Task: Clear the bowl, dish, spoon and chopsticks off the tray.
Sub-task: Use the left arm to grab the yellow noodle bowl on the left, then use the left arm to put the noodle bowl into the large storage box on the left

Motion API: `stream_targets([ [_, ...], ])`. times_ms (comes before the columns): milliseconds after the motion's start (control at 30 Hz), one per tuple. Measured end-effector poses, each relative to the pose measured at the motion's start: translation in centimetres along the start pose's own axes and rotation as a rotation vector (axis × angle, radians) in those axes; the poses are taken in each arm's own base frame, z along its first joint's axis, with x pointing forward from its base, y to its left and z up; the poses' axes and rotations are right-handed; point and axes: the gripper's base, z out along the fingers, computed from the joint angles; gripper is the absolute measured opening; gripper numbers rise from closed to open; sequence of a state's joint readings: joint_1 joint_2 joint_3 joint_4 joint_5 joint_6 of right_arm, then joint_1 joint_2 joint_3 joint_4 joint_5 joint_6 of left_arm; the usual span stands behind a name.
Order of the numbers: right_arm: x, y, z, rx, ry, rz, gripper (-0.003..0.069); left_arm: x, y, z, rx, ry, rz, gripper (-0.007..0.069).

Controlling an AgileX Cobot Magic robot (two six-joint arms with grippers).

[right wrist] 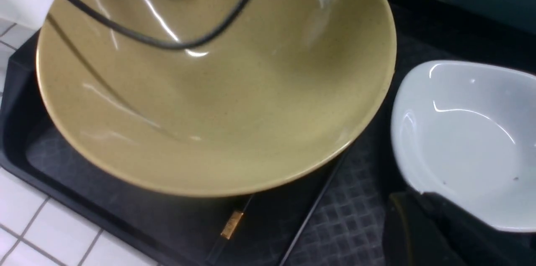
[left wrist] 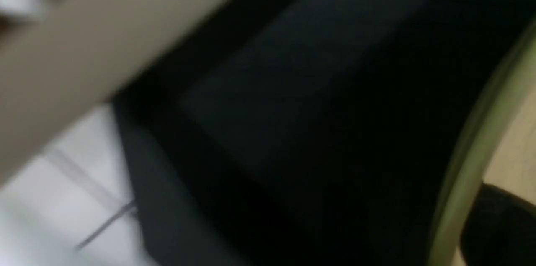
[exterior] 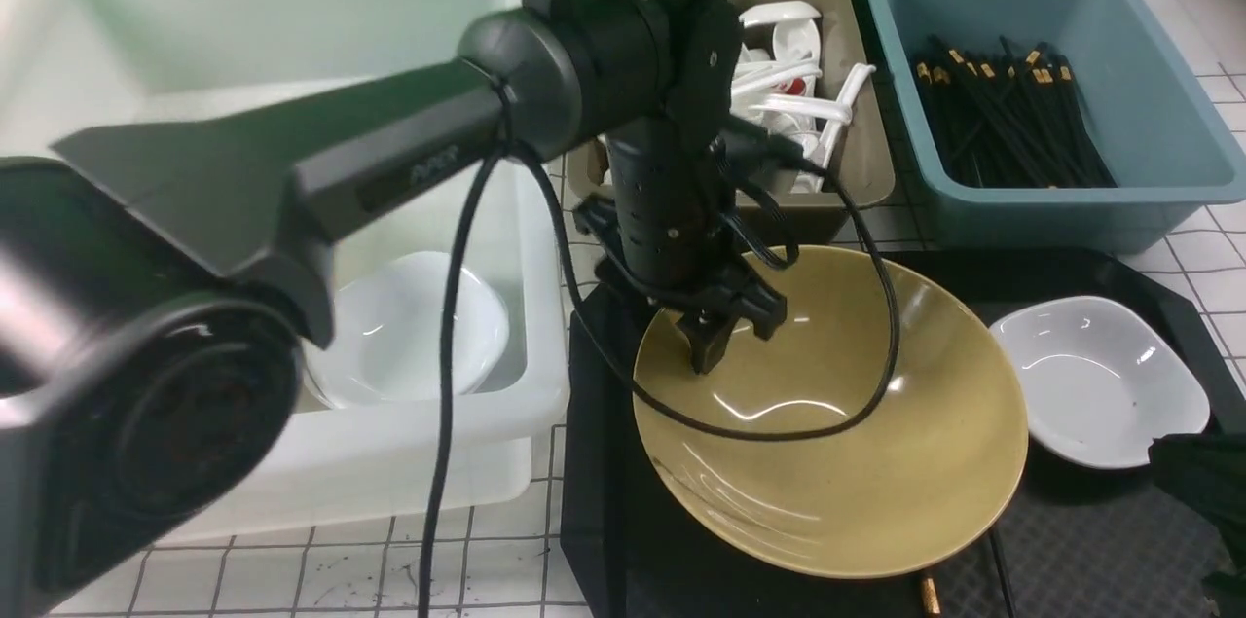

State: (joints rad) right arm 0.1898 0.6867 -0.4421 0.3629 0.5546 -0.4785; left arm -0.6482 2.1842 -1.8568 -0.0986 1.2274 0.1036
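Observation:
The mustard-yellow bowl (exterior: 827, 462) (right wrist: 234, 102) stands on the left half of the black tray (exterior: 1090, 540) (right wrist: 351, 224). My left gripper (exterior: 720, 345) is open at the bowl's far-left rim (left wrist: 465, 190). One of its fingers (left wrist: 498, 228) is inside the bowl; the other is lost in the dark. The white dish (exterior: 1100, 394) (right wrist: 465, 140) lies on the tray's right half. My right gripper (right wrist: 439, 232) (exterior: 1197, 472) is shut, low at the dish's near edge. The chopsticks (right wrist: 232, 224) (exterior: 930, 594) poke out from under the bowl. No spoon is in view on the tray.
A big white tub (exterior: 545, 326) on the left holds a white bowl (exterior: 399, 326). Behind the tray stand an olive tub (exterior: 871, 161) of white spoons and a blue tub (exterior: 1051, 209) of black chopsticks. The left arm's cable (exterior: 779, 428) hangs across the bowl. White tiles (exterior: 292, 569) surround everything.

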Motion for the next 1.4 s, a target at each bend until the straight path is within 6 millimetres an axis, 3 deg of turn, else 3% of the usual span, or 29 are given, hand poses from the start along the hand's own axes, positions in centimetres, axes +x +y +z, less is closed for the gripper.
stream_targets([
  [133, 0.0, 0.0, 0.0, 0.0, 0.0, 0.0, 0.0048, -0.4, -0.3, 0.7, 0.08, -0.022, 0.037, 0.0161],
  [233, 0.0, 0.0, 0.0, 0.0, 0.0, 0.0, 0.0048, -0.4, -0.3, 0.5, 0.114, -0.038, 0.045, 0.0132],
  [333, 0.0, 0.0, 0.0, 0.0, 0.001, 0.0, 0.0048, -0.4, -0.4, -0.7, 0.142, -0.07, 0.053, 0.0084],
  [467, 0.0, 0.0, 0.0, 0.0, 0.001, 0.0, 0.0048, -0.1, 0.0, -4.0, 0.202, -0.17, 0.093, 0.0007],
  [500, 0.0, 0.0, 0.0, 0.0, 0.001, 0.0, 0.0048, 0.1, 0.9, -5.5, 0.22, -0.235, 0.122, 0.0006],
  [567, 0.0, 0.0, 0.0, 0.0, 0.001, 0.0, 0.0048, 0.3, 2.0, -6.7, 0.271, -0.285, 0.114, 0.0006],
  [767, 0.0, 0.0, 0.0, 0.0, 0.001, 0.0, 0.0048, 1.0, 6.3, -9.2, 0.484, -0.436, 0.005, 0.0006],
  [867, 0.0, 0.0, 0.0, 0.0, 0.001, 0.0, 0.005, 2.4, 8.8, -11.8, 0.467, -0.507, -0.032, 0.0006],
  [933, 0.0, 0.0, 0.0, 0.0, 0.001, 0.0, 0.0052, 5.0, 11.6, -15.8, 0.375, -0.59, -0.075, 0.0006],
  [1000, 0.0, 0.0, 0.0, 0.0, 0.001, 0.0, 0.0052, 7.0, 13.8, -17.9, 0.306, -0.624, -0.13, 0.0006],
  [1067, 0.0, 0.0, 0.0, 0.0, 0.001, 0.0, 0.0054, 10.3, 16.6, -20.7, 0.201, -0.663, -0.227, 0.0006],
  [1133, 0.0, 0.0, 0.0, 0.0, 0.0, 0.0, 0.0057, 15.6, 20.0, -23.2, 0.072, -0.694, -0.387, 0.0006],
  [1200, 0.0, 0.0, 0.0, 0.0, 0.0, 0.0, 0.0057, 18.4, 21.3, -23.7, 0.021, -0.697, -0.469, 0.0006],
  [1233, 0.0, 0.0, 0.0, 0.001, -0.003, 0.0, 0.0058, 20.7, 22.2, -23.9, -0.011, -0.693, -0.54, 0.0006],
  [1267, -0.1, 0.0, 0.0, 0.004, -0.008, 0.0, 0.0059, 24.3, 23.3, -23.7, -0.052, -0.682, -0.651, 0.0006],
  [1400, -0.2, -0.1, 0.0, 0.009, -0.017, 0.0, 0.0064, 30.2, 24.6, -21.9, -0.125, -0.675, -0.878, 0.0006],
])
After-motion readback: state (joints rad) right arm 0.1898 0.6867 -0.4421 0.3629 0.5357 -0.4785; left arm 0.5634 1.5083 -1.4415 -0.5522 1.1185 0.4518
